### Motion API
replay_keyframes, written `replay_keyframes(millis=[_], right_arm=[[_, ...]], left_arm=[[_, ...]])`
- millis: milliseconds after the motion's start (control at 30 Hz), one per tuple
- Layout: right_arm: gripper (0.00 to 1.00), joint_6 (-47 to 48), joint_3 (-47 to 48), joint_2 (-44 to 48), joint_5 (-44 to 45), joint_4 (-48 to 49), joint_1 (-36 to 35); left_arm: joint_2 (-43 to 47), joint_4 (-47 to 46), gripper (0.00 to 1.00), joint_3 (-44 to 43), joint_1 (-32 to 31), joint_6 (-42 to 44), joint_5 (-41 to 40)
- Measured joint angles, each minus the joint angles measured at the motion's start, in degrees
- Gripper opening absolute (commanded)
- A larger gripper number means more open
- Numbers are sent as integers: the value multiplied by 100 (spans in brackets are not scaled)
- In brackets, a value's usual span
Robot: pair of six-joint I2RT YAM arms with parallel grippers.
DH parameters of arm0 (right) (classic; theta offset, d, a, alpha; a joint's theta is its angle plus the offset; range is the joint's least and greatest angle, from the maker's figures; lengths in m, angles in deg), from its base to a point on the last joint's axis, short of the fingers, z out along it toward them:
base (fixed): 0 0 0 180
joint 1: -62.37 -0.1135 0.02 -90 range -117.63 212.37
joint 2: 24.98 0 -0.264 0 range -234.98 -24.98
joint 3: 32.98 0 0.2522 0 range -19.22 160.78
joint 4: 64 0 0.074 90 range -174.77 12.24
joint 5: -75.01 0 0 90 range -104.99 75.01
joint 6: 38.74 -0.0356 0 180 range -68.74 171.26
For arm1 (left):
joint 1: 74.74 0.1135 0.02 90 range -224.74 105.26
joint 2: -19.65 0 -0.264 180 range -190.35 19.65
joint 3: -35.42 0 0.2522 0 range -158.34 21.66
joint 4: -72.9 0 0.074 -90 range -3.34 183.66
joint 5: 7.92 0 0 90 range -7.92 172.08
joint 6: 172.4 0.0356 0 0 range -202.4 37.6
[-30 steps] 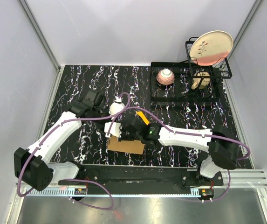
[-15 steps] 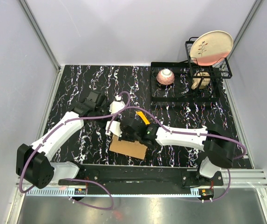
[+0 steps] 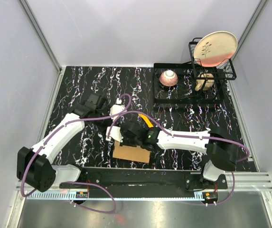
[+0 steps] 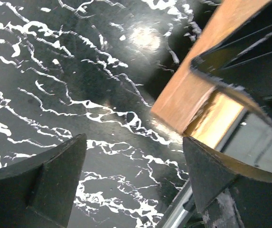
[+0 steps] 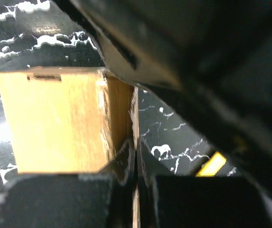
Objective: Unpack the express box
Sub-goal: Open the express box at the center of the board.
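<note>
right gripper: fingers pressed together, pinching a thin cardboard edge of the express box. in the wrist view the sheet runs edge-on up between the pads.
left gripper: spread wide, holding nothing. only black marble table shows between the fingers. the box corner is at the upper right of that view, near but not touching.

box location: overhead it's low centre of frame, on the table close to its bottom edge, directly under my right wrist. a flat brown panel sticks out toward the bottom of the frame. in the right wrist view the body fills left-centre.

around it: yellow utility knife lies just up-right of the box, apart from it. the white pieces just beside my left fingers, upper left of the box, are parts of my own wrists. dish rack is upper right, well apart.

step in hand, my read: opening the box by the pinched edge. to do it well:
- swing the right wrist in an arc about the hinge line, not a straight pull. a light box will drag or lift otherwise.
- bring the open left down onto the box body to pin it before the right pulls harder.
- square the left fingers to the box sides before closing.
- hold the right pinch until the flap lies back.
- sweep away from the knife.
</note>
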Motion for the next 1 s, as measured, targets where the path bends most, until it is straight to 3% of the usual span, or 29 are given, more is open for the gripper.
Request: replay_keyframes(millis=[67,267,433,667,767,933,1000], right_arm=[[0,20,0,44,-50,245,-61],[0,-116,83,380,-411,1480,-114],[0,-35,83,730,-649,1613,-225],[0,133,83,787,-1086,1517,-404],[0,275,83,791,-1211,1408,-448],[0,568,83,791,-1228,1217,-507],[0,640,83,811,-1209,1196,-507]], left_arm=[[109,238,97,-83,286,164,479],[492,695,99,-660,1287,656,2249],[638,1582,99,-1274,1373,1381,2643],[667,2374,98,-1491,1029,2011,2448],[667,2483,89,-1510,756,2061,2210],[693,2594,59,-1547,116,2059,1711],[776,2614,52,-1547,-22,2031,1617]])
